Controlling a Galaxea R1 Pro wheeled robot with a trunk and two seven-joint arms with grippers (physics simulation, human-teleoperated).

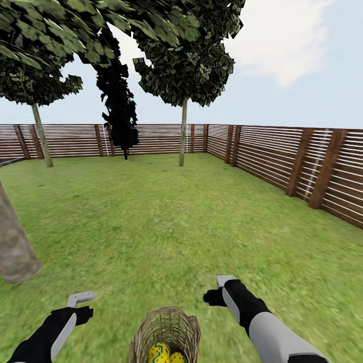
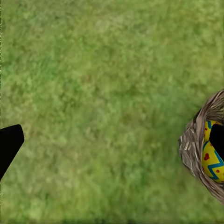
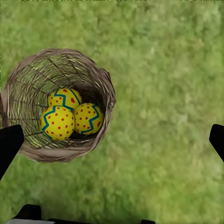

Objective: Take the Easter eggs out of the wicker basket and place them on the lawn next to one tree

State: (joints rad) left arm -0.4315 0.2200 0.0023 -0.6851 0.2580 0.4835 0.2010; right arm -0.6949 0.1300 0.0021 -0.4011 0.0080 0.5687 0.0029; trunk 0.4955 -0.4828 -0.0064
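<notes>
The wicker basket (image 1: 166,330) stands on the lawn (image 1: 166,227) just in front of me, between my two arms. Seen through the right wrist camera, the basket (image 3: 100,86) holds all three Easter eggs (image 3: 57,122) (image 3: 88,118) (image 3: 65,97), yellow with red dots and blue zigzags. My right gripper (image 3: 112,142) hovers open above the grass beside the basket's rim. My left gripper (image 2: 112,142) is open too, over grass on the basket's (image 2: 191,144) other side, one fingertip (image 2: 217,140) overlapping an egg (image 2: 212,161). A thick grey-brown tree (image 1: 12,242) rises close at my left.
A brown slat fence (image 1: 282,161) bounds the garden at the back and right. Two thin-trunked trees (image 1: 43,143) (image 1: 183,133) and a black cone-shaped tree (image 1: 121,116) stand by the far fence. Open grass stretches between the basket and them.
</notes>
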